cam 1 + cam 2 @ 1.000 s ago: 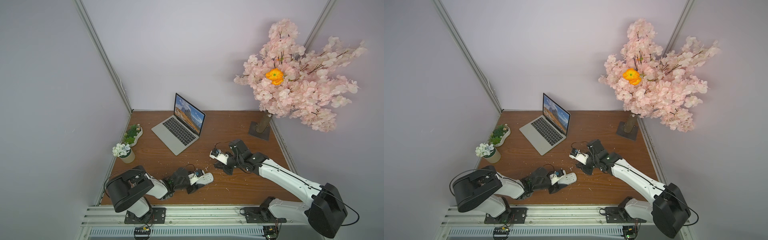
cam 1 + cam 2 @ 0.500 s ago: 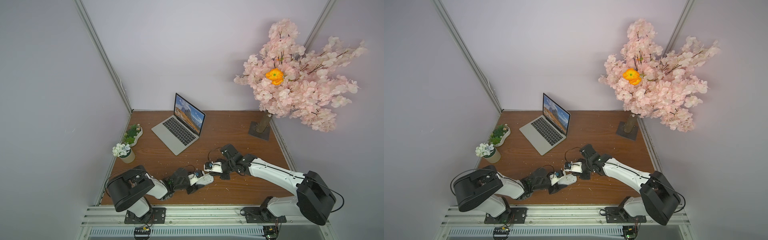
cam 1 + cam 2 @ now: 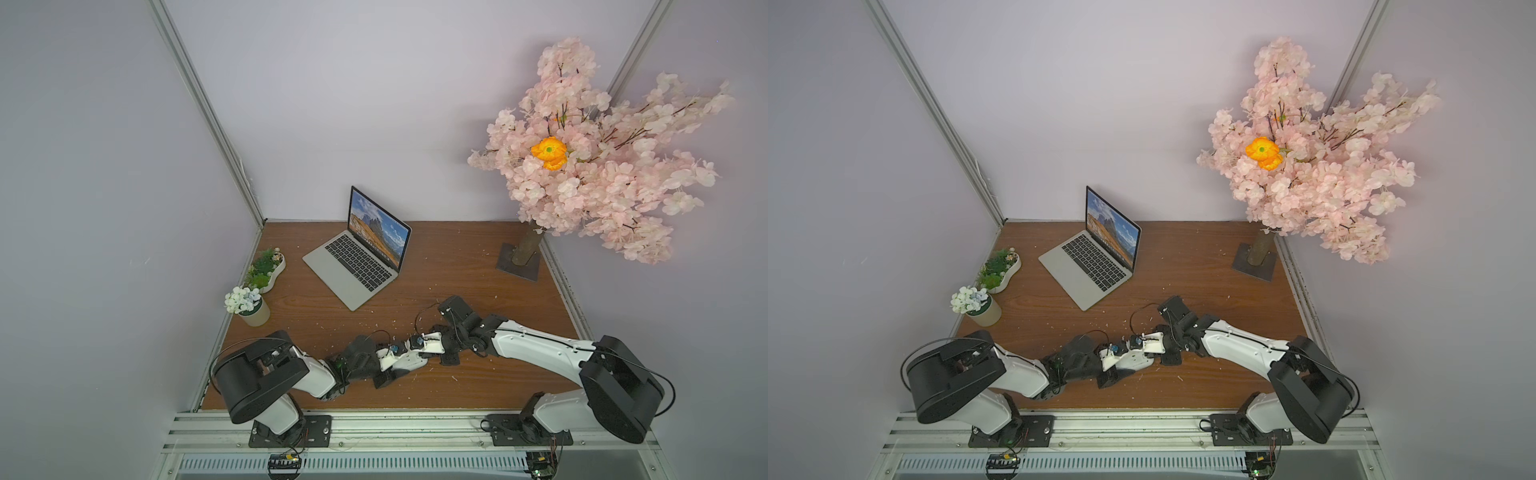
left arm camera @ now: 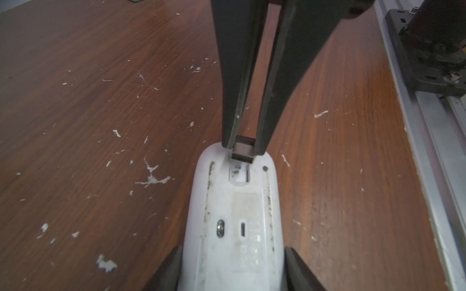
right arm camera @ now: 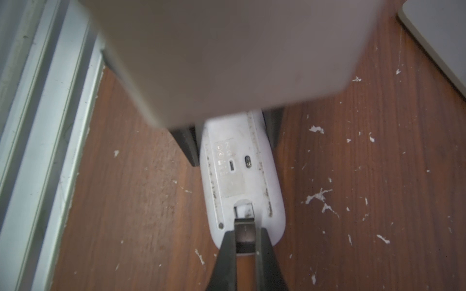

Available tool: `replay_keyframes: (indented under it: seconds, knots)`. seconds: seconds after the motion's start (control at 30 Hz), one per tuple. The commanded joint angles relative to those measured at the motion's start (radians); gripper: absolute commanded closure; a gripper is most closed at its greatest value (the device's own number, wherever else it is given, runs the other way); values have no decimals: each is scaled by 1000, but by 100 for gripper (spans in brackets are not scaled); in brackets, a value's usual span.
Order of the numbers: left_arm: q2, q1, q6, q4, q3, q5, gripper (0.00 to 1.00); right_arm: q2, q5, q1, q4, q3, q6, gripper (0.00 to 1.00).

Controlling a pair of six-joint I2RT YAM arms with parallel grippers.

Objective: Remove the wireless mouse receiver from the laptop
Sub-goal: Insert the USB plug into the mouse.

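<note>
Receiver [image 5: 244, 235] dark, boxy; mouse [image 4: 234, 214] scuffed white

You are working in a robot test booth, a lab cell dressed as a desk. Plain lilac walls [image 3: 374, 104] on aluminium frame posts [image 3: 208, 112] box in a wooden tabletop [image 3: 457, 270]. On the base side of the right gripper [image 5: 245, 236], both arms are bolted to a metal rail [image 3: 415, 424]. On its far side stand props: a laptop [image 3: 357, 266], a blossom tree [image 3: 590, 174] on a flat plate, and two small planters [image 3: 266, 270].
</note>
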Motion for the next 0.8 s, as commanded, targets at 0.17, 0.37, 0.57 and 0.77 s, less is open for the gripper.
replay_keyframes:
  seconds: [0.17,0.37,0.57,0.77]
  knots:
    - [21,-9,21,-65,15,18,58,22,10,14,39,-8,-9,100]
    - [24,-9,22,-67,17,20,58,26,14,27,50,-18,1,100]
    - [22,-10,30,-82,23,22,58,44,10,44,54,-19,2,100]
    - [15,-10,35,-91,26,19,58,66,25,62,54,-19,-4,100]
